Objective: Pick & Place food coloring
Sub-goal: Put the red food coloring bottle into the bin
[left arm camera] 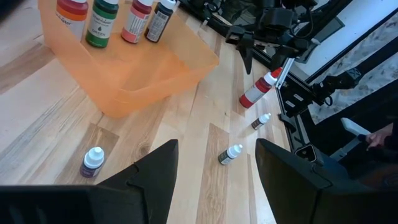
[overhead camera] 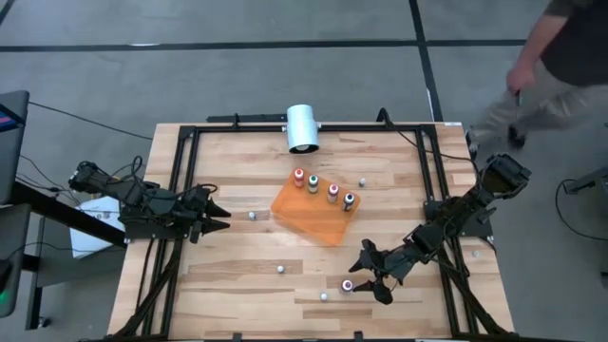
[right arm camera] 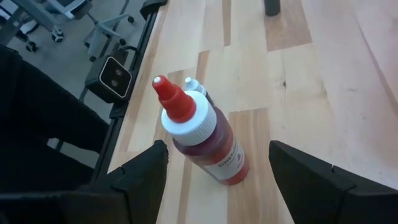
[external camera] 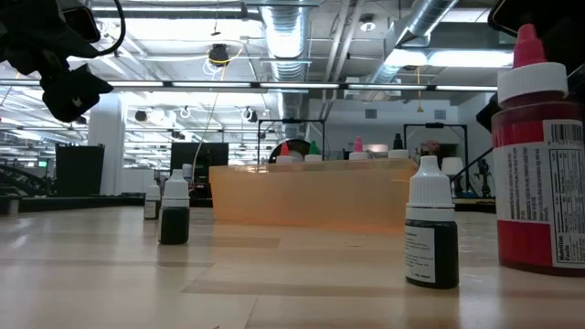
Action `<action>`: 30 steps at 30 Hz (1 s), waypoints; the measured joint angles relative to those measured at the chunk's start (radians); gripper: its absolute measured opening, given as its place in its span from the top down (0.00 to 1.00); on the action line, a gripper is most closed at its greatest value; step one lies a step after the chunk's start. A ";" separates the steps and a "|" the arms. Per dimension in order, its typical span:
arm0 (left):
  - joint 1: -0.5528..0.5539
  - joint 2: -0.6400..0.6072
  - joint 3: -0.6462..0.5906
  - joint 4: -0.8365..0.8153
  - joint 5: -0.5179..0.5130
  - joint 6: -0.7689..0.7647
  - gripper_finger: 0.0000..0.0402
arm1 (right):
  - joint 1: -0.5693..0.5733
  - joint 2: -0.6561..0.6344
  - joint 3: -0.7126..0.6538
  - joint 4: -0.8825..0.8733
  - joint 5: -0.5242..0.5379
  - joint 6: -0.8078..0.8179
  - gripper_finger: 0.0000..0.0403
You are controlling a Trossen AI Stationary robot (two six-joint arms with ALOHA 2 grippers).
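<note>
Hovering over the near right part of the wooden table (overhead camera: pixel 237 285), the right gripper (overhead camera: pixel 372 275) has its two dark fingers (right arm camera: pixel 140 177) spread wide with a red food coloring bottle (right arm camera: pixel 205 140) standing upright just ahead of them; the fingers are not yet around the bottle, so nothing is gripped. In the high view this red-capped bottle (overhead camera: pixel 348 284) stands just in front of the right gripper's tips, with a small white-capped bottle (overhead camera: pixel 324 296) just beside it.

An orange tray (overhead camera: pixel 313 218) lies near the middle of the table. Four bottles stand in a row along its far edge: a red-topped one (overhead camera: pixel 298 177), a green-topped one (overhead camera: pixel 313 182), a pink-topped one (overhead camera: pixel 332 193) and a dark-topped one (overhead camera: pixel 349 200).

Other small white-capped bottles are scattered on the bare wood: one (overhead camera: pixel 252 216) between the tray and the left gripper, one (overhead camera: pixel 281 270) nearer the front, and one (overhead camera: pixel 361 180) beyond the tray's right end. A white cylinder (overhead camera: pixel 303 128) lies at the far edge of the table.

The left gripper (overhead camera: pixel 217 217) waits at the left side of the table, its fingers (left arm camera: pixel 143 177) partly apart and holding nothing.

A person (overhead camera: pixel 541 66) is beyond the table's far right corner.
</note>
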 joint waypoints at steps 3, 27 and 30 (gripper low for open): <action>0.000 0.000 0.000 0.000 0.000 0.000 0.49 | 0.000 0.000 0.000 0.000 -0.012 -0.016 0.34; 0.000 0.000 0.000 -0.001 -0.001 0.002 0.49 | -0.004 0.113 0.061 0.013 -0.050 -0.059 0.34; 0.000 0.000 0.000 0.000 0.000 0.002 0.49 | -0.006 0.191 0.102 0.000 -0.043 -0.059 0.34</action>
